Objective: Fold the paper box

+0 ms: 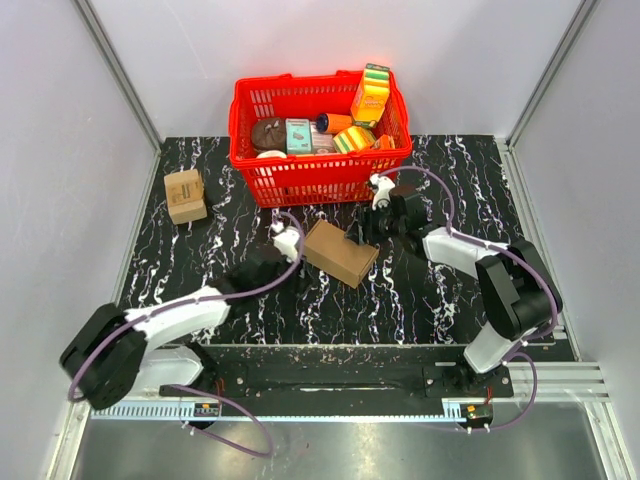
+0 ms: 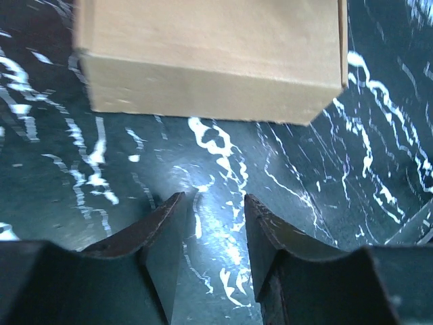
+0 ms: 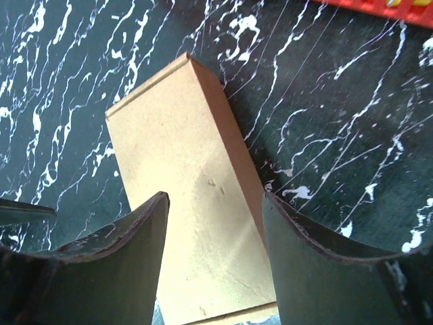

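Top external view: paper box (image 1: pixel 340 252) lies central on the counter (image 1: pixel 430 300), long axis toward its near-right corner; right gripper (image 3: pixel 213 196), spread, hovers over its end, nearer than left gripper (image 2: pixel 213 196), also spread

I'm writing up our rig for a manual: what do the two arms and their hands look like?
The left arm and right arm have white links with bulky black joints; a purple cable loops along each. The left hand and right hand have dark, curved, scuffed fingers.
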Controlling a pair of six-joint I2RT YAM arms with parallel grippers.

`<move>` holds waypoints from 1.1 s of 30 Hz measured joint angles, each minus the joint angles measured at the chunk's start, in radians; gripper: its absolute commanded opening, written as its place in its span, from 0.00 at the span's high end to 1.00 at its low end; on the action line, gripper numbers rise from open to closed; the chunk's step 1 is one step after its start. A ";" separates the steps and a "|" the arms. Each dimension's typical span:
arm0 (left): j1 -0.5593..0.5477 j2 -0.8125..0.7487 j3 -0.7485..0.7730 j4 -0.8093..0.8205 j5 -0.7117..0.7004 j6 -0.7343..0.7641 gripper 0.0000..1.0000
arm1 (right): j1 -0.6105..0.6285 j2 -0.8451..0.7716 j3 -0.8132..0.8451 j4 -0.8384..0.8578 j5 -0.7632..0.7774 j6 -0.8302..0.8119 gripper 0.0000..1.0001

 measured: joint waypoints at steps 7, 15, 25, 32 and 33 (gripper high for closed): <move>0.138 -0.231 -0.074 -0.027 -0.092 -0.036 0.57 | 0.000 -0.002 0.010 0.018 0.025 -0.002 0.36; 0.216 -0.111 -0.121 0.074 -0.063 -0.035 0.66 | 0.000 0.097 0.065 0.068 0.023 -0.006 0.36; 0.218 0.153 -0.073 0.183 0.032 -0.021 0.68 | 0.000 0.180 0.112 0.098 0.120 -0.007 0.49; 0.218 0.236 0.011 0.208 0.049 -0.008 0.74 | 0.000 0.231 0.166 0.088 0.174 -0.017 0.74; 0.218 0.246 0.021 0.206 0.048 -0.007 0.76 | 0.000 0.241 0.176 0.086 0.175 -0.019 0.75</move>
